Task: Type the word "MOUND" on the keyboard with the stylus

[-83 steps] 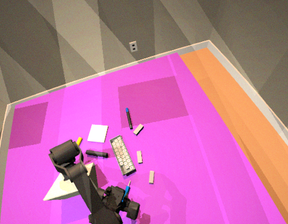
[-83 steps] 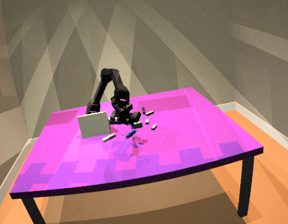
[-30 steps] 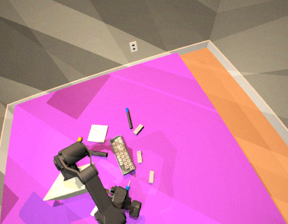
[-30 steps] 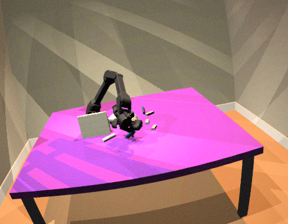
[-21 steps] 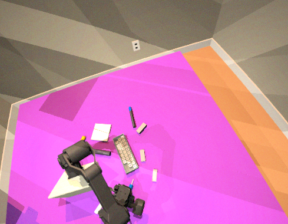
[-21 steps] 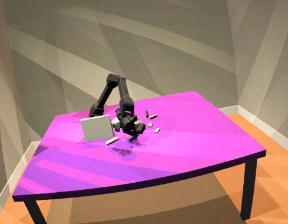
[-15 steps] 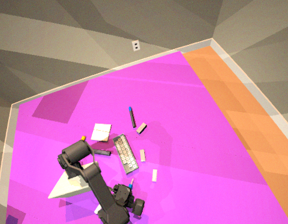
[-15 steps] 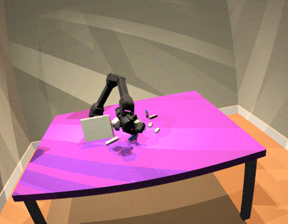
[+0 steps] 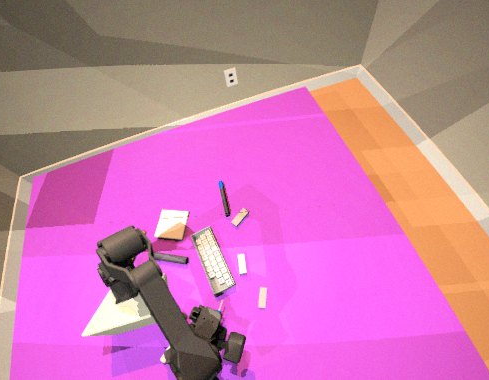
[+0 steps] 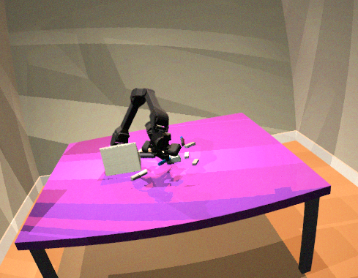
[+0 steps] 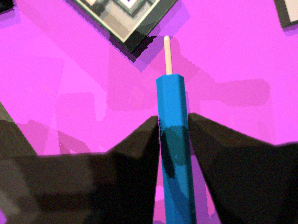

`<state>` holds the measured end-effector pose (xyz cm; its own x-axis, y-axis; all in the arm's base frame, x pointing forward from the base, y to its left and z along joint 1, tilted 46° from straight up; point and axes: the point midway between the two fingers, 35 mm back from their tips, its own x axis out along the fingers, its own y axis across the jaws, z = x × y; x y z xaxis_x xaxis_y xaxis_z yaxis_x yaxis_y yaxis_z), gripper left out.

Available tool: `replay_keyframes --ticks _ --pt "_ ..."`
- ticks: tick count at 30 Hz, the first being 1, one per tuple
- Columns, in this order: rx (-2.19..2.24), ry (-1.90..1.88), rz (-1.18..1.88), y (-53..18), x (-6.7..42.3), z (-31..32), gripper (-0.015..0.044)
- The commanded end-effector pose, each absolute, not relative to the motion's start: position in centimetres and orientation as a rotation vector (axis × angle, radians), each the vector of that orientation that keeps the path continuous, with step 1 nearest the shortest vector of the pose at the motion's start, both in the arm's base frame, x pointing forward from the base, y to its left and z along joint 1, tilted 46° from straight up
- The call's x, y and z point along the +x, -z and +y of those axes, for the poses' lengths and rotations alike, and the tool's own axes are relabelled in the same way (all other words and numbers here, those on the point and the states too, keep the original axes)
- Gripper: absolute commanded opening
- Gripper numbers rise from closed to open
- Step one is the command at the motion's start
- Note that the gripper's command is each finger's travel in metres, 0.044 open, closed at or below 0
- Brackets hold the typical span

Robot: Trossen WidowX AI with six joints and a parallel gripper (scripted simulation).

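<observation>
Counter (image 9: 301,165): magenta top, dark legs, seen whole in the exterior view.
Pen (image 9: 224,198): dark barrel, blue cap, lying flat, far side of the clutter.
Notepad (image 9: 172,223): white with a tan corner, lying flat.
Tan block (image 9: 240,217): lying flat, just beside the pen's dark end.
White block (image 9: 242,263): lying flat.
Pale block (image 9: 262,297): lying flat, near the white block, apart from it.
Dark cylinder (image 9: 171,258): lying on its side, near the notepad.
White panel (image 10: 120,159): standing upright on the counter.
Wall outlet (image 9: 231,76): on the grey wall.
Floor (image 9: 416,190): orange, white baseboard along the walls.
</observation>
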<state>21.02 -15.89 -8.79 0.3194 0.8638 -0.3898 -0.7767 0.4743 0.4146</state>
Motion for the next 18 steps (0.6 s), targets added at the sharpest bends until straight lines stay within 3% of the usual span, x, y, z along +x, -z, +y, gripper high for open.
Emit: replay_keyframes --ticks 1,18 --pt "0.118 -1.153 0.704 8.1 21.5 -15.4 0.0" --pt "-0.184 -1.352 1.206 4.6 23.5 -13.6 0.0"
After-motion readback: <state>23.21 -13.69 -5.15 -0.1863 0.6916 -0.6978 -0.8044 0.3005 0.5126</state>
